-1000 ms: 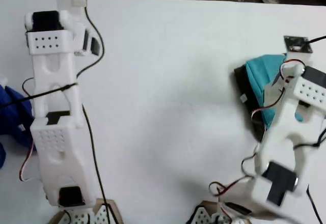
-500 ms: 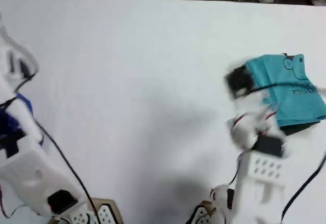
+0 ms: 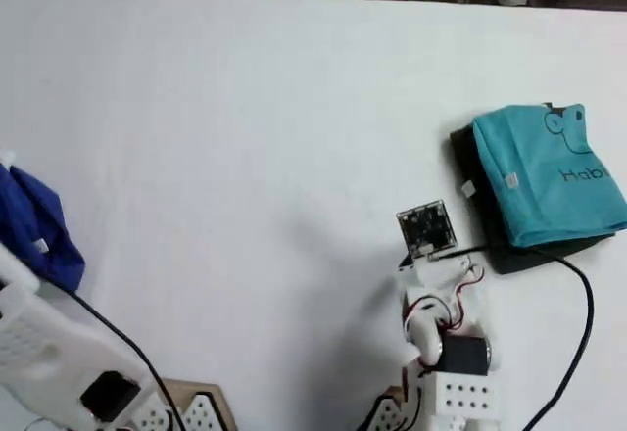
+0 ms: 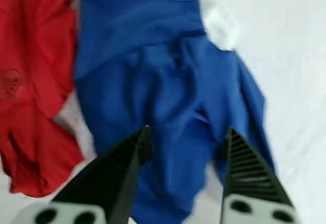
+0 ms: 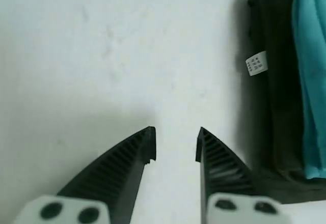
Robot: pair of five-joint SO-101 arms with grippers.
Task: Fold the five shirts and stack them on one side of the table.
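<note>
Left gripper (image 4: 188, 132): jaws apart, nothing held, hangs over crumpled blue shirt (image 4: 168, 81) at desk's left edge. Red shirt (image 4: 30, 81) lies just beside blue, edges seem touching.
Right gripper (image 5: 175, 131): jaws apart, empty, above bare desk (image 3: 245, 157), near stack of teal shirt (image 3: 544, 176) folded on black shirt (image 3: 465, 157).
Risk: pinch may take several blue layers or catch red too; shirt then lifts bunched.
Desk white, plain. Room dark behind far edge.

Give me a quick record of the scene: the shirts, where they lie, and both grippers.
stack: teal shirt folded on black shirt, right side of table
loose: blue shirt crumpled at left edge, red shirt beside it
left gripper: open, over blue shirt
right gripper: open, over bare table beside black shirt
</note>
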